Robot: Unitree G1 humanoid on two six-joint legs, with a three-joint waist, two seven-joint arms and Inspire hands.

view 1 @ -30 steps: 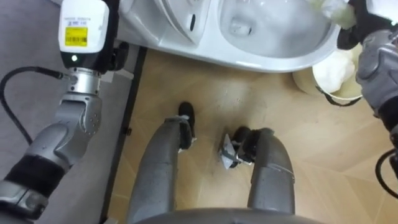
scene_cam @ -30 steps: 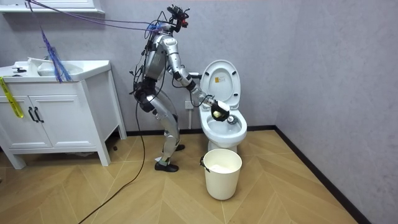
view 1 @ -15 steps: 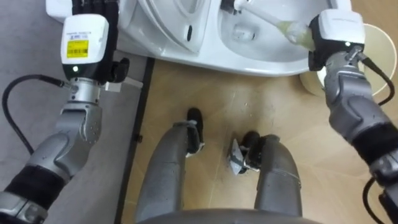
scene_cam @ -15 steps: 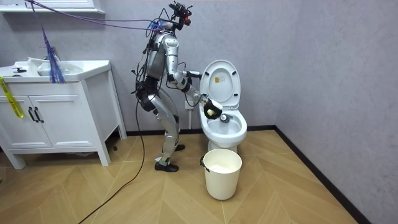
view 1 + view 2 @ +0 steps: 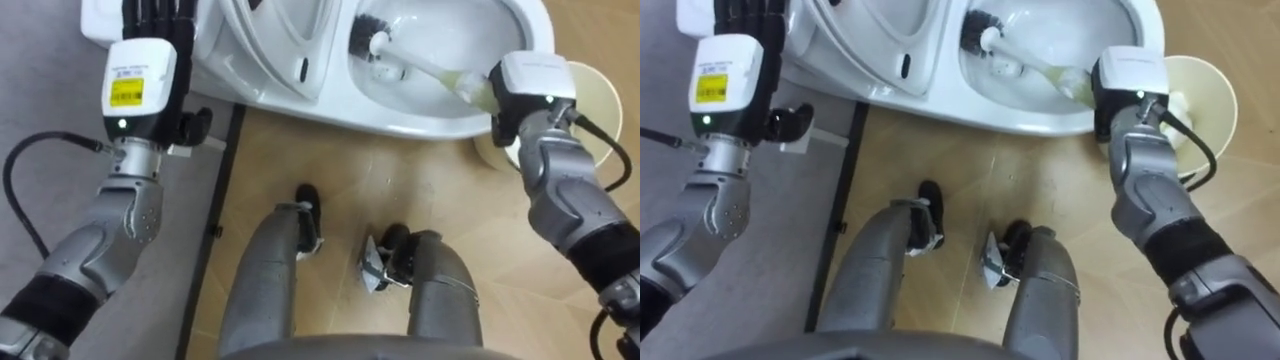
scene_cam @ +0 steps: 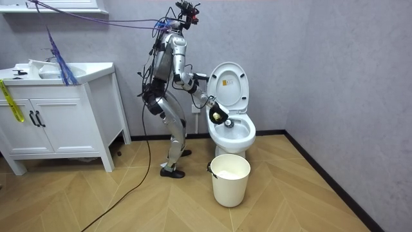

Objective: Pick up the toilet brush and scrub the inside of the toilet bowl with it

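Note:
The white toilet [image 5: 440, 110] stands before me with its lid [image 6: 228, 84] raised. A toilet brush [image 5: 420, 65] lies slanted inside the bowl, its dark bristle head [image 5: 365, 35] against the bowl's left wall. My right hand [image 5: 525, 85] is over the bowl's front right rim, shut on the brush's yellowish grip end. Its fingers are mostly under the back of the hand. My left hand [image 5: 150, 40] is up by the toilet's left side, fingers straight, holding nothing. In the room view I stand bent slightly toward the toilet [image 6: 232, 132].
A cream bucket [image 5: 590, 95] stands on the wood floor by the toilet's front right, also seen in the room view as the bucket [image 6: 230, 177]. A dark skirting strip [image 5: 215, 200] runs along the grey wall at my left. A white vanity cabinet [image 6: 58, 116] stands further off.
My right hand has come down and left from the upper right corner to the bowl's rim. The brush head has gone leftward inside the bowl. The view itself has shifted a little.

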